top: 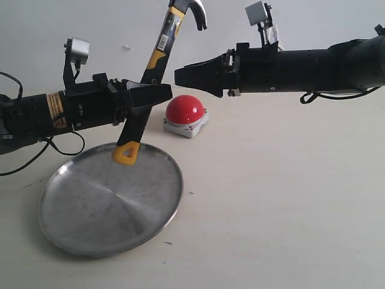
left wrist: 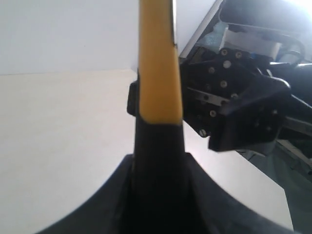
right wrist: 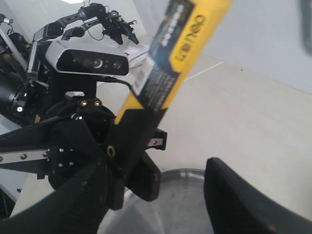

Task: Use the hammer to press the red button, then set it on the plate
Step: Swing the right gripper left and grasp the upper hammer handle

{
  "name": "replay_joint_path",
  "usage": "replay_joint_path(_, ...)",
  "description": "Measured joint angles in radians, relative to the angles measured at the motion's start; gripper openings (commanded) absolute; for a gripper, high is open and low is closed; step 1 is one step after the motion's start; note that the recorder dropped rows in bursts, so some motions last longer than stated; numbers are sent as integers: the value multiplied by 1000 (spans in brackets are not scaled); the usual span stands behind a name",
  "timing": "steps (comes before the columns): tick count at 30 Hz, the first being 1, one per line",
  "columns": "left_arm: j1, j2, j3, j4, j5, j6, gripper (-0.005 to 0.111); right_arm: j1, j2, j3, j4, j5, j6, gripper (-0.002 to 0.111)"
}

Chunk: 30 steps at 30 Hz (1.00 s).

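Silver plate (top: 108,211) on pale tabletop (top: 289,198), hammer (top: 159,51) held above, white wall (top: 90,18) behind

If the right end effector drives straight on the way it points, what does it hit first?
Probably the handle of the hammer, just above where the left end effector grips it. The right end effector points at it, and its wrist view shows the handle close ahead, though depth is uncertain.

There is one claw hammer (top: 157,57) with a dark metal head and black-and-yellow handle. There is one glossy red dome button (top: 185,110) on a square grey base. There is one wide round plate (top: 108,211) of scuffed silver metal. There are two black grippers: the left gripper (top: 162,95) and the right gripper (top: 180,76).
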Motion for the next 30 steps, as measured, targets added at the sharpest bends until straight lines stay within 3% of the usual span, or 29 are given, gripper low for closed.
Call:
replay_joint_path(10, 0, 0, 0, -9, 0, 0, 0, 15, 0, -7, 4, 2, -102, 60)
replay_joint_path(30, -13, 0, 0, -3, 0, 91, 0, 26, 0, -48, 9, 2, -25, 69)
